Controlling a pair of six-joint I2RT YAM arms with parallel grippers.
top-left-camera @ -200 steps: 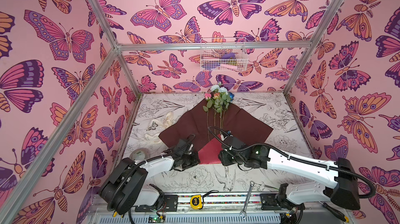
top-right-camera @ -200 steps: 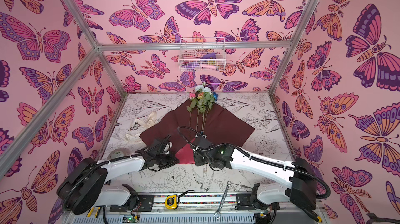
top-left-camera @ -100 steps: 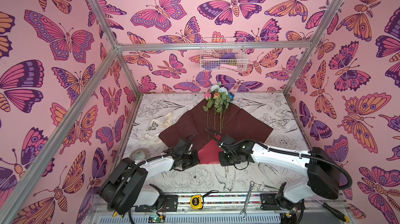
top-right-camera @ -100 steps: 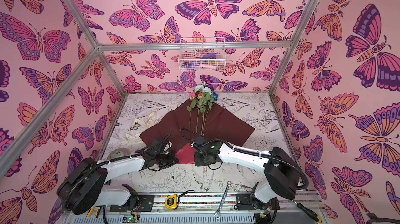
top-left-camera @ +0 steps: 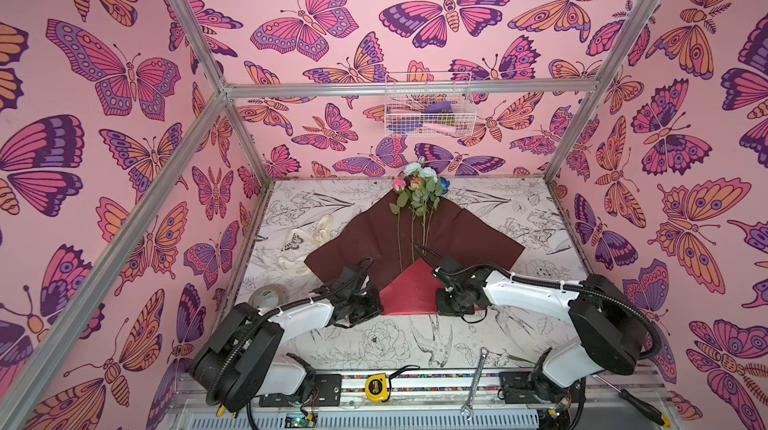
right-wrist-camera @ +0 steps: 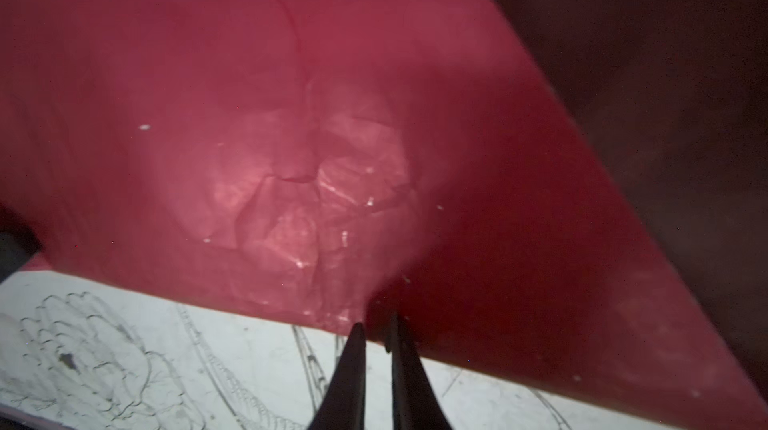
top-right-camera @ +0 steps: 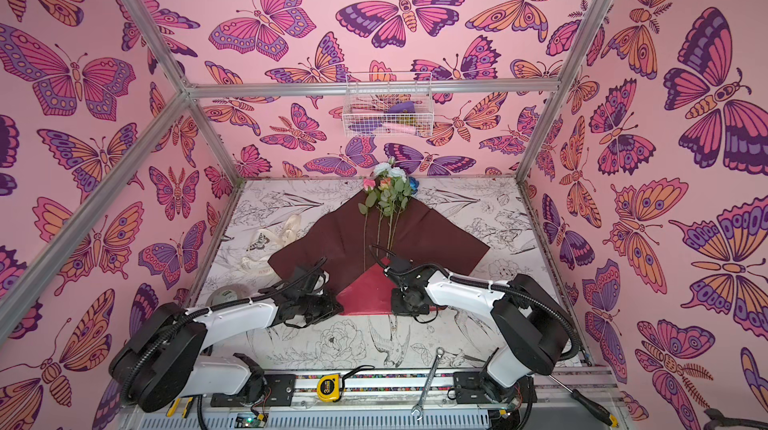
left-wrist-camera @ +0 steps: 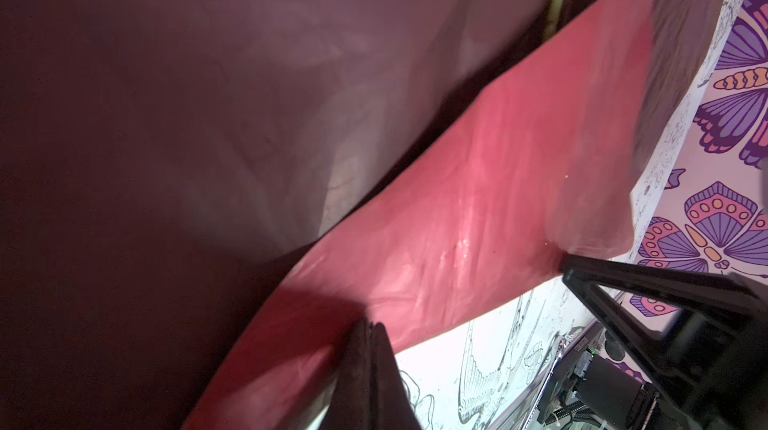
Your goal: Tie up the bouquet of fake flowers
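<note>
- Left gripper (left-wrist-camera: 371, 326): jaws pressed together, pinching the near edge of the folded red wrapping paper (top-left-camera: 409, 295).
- Right gripper (right-wrist-camera: 376, 322): jaws slightly apart, at that folded edge but not gripping it.
- Fake flowers (top-left-camera: 419, 195): on the paper beyond both grippers, stems pointing between them.

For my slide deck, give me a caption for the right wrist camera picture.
Right gripper slightly open at the edge of the red wrapping paper flap, just above the flower-printed table.
</note>
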